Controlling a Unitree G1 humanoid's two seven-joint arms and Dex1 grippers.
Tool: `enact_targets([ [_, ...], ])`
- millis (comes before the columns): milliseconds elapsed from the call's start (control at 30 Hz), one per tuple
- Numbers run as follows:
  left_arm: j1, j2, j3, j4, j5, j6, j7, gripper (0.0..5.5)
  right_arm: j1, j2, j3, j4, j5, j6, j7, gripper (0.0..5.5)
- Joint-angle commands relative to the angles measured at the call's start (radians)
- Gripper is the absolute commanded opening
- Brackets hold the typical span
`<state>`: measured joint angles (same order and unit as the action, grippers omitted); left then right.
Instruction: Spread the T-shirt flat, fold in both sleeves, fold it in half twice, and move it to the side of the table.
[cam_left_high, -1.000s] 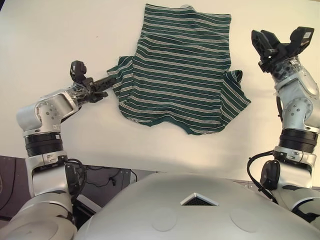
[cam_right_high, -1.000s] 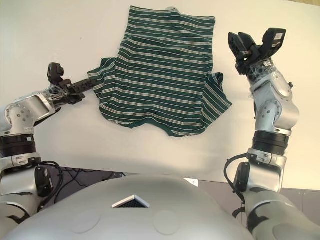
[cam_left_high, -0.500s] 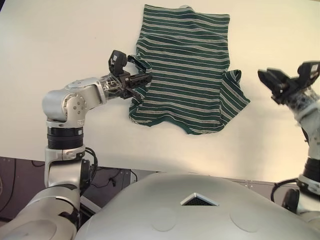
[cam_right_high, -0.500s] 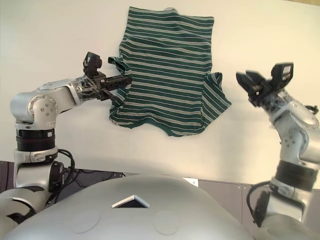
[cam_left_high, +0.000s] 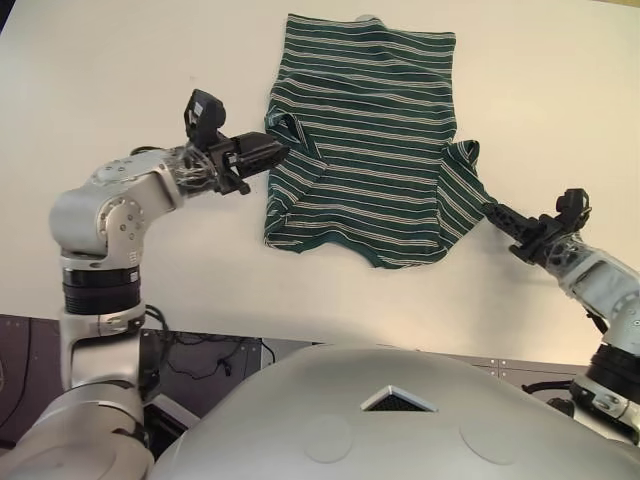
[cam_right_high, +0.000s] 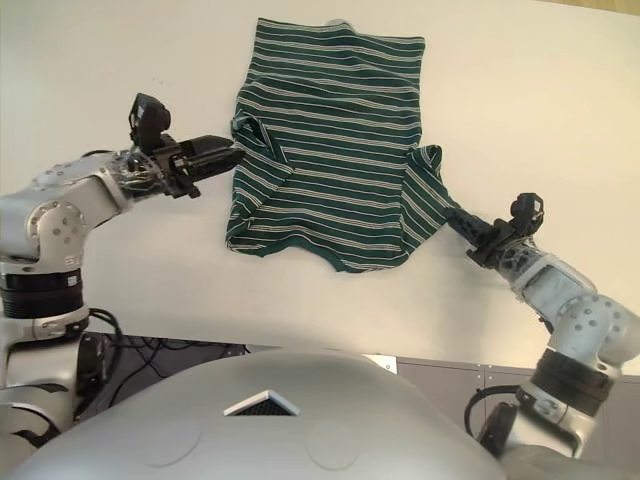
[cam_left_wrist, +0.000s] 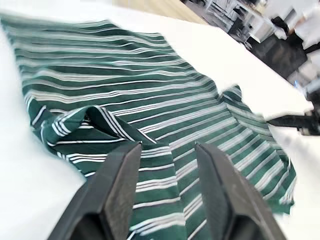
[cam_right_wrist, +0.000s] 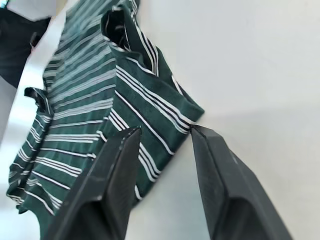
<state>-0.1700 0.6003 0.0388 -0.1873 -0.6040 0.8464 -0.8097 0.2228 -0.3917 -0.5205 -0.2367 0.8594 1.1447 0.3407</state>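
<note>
Left arm is bent at the elbow, forearm reaching across toward the T-shirt (cam_left_high: 375, 140), which lies mid-worktop (cam_left_high: 120, 60) on the far side. The left fingers (cam_left_wrist: 120, 190) are parted and holding nothing, hanging right over the left sleeve (cam_left_high: 290, 135). Right arm is stretched low and forward. The right fingers (cam_right_wrist: 117, 185) are spread either side of the right sleeve (cam_left_high: 468, 180) corner, not clamped.

A second ago the left arm had that sleeve pulled out sideways; now it's flipped in onto the body and let go. The right arm was up high beside the shirt and has dropped to the worktop.
</note>
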Motion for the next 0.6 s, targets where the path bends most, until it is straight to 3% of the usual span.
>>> enact_targets([
  [33,0.122,0.146,-0.033,0.025,0.162,-0.315,-0.171,1.94,0.03,0.049,0.036,0.023,-0.035,-0.005,-0.047,1.2],
  [233,0.261,0.196,-0.048,0.207,0.339,-0.977,-0.387,1.94,0.027,0.088,-0.003,-0.123,0.093,-0.012,-0.067,0.13],
  [300,0.276,0.196,-0.082,0.286,0.421,-1.25,-0.417,1.94,0.007,0.092,0.005,-0.181,0.142,-0.001,-0.078,0.03],
  [367,0.272,0.195,-0.123,0.369,0.513,-1.481,-0.411,1.94,0.003,0.043,0.109,-0.261,0.089,-0.037,-0.046,0.03],
  [600,0.178,0.2,-0.197,0.615,0.729,-1.905,-0.293,1.94,-0.064,-0.115,0.581,-0.285,-0.313,-0.285,0.062,0.03],
])
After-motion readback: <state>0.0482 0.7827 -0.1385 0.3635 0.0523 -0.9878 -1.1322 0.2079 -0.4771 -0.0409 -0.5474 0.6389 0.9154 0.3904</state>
